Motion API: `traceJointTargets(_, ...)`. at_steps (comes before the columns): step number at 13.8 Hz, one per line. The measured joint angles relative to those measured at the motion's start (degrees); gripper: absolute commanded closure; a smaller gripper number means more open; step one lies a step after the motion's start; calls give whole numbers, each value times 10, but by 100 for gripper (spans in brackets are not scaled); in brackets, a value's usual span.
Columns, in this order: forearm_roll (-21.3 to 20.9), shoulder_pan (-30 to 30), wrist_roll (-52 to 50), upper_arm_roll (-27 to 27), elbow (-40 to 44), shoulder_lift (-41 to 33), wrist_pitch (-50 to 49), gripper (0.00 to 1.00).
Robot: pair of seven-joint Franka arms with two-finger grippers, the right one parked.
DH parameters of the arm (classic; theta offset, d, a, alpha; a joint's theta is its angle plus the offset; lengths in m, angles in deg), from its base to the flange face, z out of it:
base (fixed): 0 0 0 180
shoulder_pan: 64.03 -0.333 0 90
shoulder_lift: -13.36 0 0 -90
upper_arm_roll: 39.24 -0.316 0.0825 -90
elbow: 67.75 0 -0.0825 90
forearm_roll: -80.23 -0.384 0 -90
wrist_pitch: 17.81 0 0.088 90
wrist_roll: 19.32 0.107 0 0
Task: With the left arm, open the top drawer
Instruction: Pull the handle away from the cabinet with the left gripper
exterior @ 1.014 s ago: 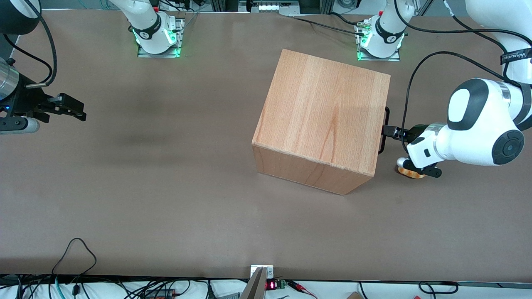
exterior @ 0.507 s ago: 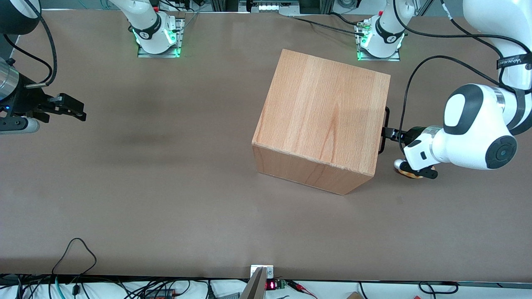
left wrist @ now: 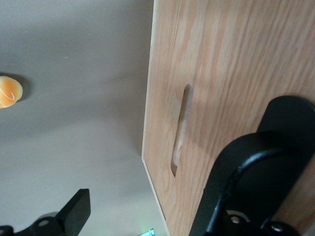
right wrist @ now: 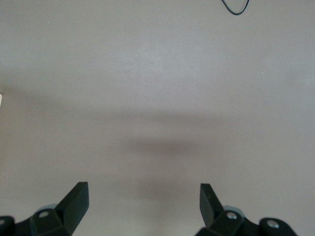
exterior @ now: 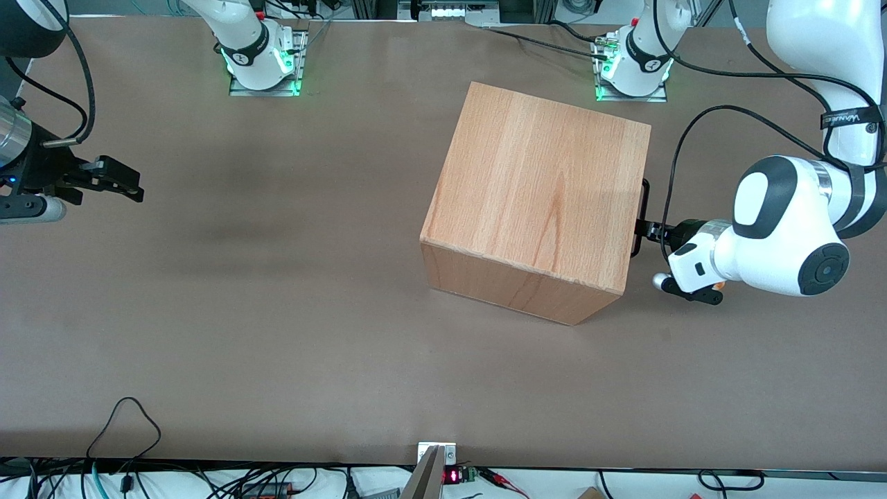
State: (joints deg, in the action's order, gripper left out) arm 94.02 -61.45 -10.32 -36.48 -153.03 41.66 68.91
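the left arm (exterior: 783, 235) reaches in pointing steeply down from the working arm's end of the worktop (exterior: 277, 312), and its claw (exterior: 648, 229) sits at the cabinet's (exterior: 540, 187) three o'clock as the front camera sees it, right at the black bar handle (exterior: 644, 201). the top drawer (left wrist: 236, 73) looks fully shut, with its front flush to the box and only the handle standing proud. in the wrist view the one visible finger (left wrist: 74, 211) stands wide out to the side, so the claw reads as released, not yet clenched on the bar (left wrist: 256, 162), which crosses close in front of the camera where the second finger would be. to do this step well, i'd judge the bar should sit squarely between the fingers before they clamp. the pull should then run straight out along the drawer's travel, toward three o'clock, because the cabinet stands skewed on the worktop and an off-axis tug could drag the whole box. the cabinet is pale wood with a long straight grain and crisp edges, and a narrow slot is cut in its face. the handle is smooth, rounded and glossy black, and the worktop is matte brown. a small rounded orange thing (left wrist: 9, 92) lies near the claw but apart from the cabinet.
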Motion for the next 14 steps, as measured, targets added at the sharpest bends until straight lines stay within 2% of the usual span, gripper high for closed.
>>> traceJointTargets(11,-11,-11,7,-33,12,1,-1,0)
traceJointTargets(14,-12,-34,8,-37,16,3,1,0)
